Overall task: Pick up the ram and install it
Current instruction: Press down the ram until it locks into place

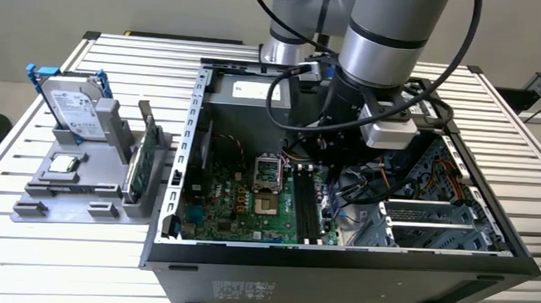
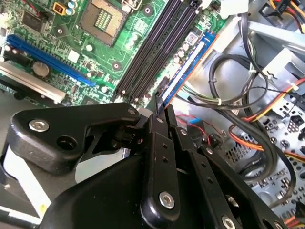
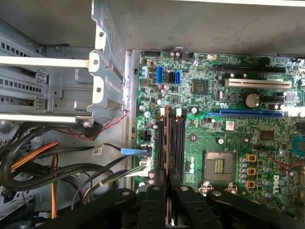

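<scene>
The ram [image 2: 188,67] is a long dark blue stick, and my gripper [image 2: 159,109] is shut on its middle. It runs parallel to the motherboard's black slots [image 2: 157,47], over the outermost slot on the cable side. In the first wrist view the ram [image 3: 167,138] shows edge-on as a thin line between the fingers of my gripper [image 3: 167,180], directly above the slots [image 3: 178,138]. Whether it touches the slot I cannot tell. In the exterior view the gripper [image 1: 329,169] is down inside the open computer case [image 1: 198,121], just above the slots [image 1: 306,208].
Bundled cables [image 2: 248,95] lie close beside the slots. The processor socket [image 3: 218,165] is on the slots' other side. A metal drive cage [image 3: 57,71] fills part of the case. Outside, a grey holder [image 1: 68,190] carries a green card on edge [image 1: 145,156] and a hard drive [image 1: 72,105].
</scene>
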You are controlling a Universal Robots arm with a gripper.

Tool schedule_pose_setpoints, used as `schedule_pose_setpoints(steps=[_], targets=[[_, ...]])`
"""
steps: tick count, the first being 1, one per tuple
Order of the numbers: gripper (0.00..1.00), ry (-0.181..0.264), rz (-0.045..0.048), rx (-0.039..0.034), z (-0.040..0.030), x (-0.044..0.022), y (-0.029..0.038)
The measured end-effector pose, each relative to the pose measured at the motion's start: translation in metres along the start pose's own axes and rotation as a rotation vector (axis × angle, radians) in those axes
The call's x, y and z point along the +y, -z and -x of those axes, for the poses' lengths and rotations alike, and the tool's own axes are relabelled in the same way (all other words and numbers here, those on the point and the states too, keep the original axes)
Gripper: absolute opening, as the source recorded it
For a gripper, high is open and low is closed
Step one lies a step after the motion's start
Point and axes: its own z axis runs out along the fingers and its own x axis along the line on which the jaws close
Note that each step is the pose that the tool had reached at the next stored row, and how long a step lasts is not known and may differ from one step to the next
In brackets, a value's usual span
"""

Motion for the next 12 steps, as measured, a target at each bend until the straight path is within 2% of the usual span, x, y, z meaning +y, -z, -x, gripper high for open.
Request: schedule_pose_setpoints(steps=[12], targets=[[0.0,0.0,-0.0001,0.0,-0.0004,-0.0019,-0.0229]])
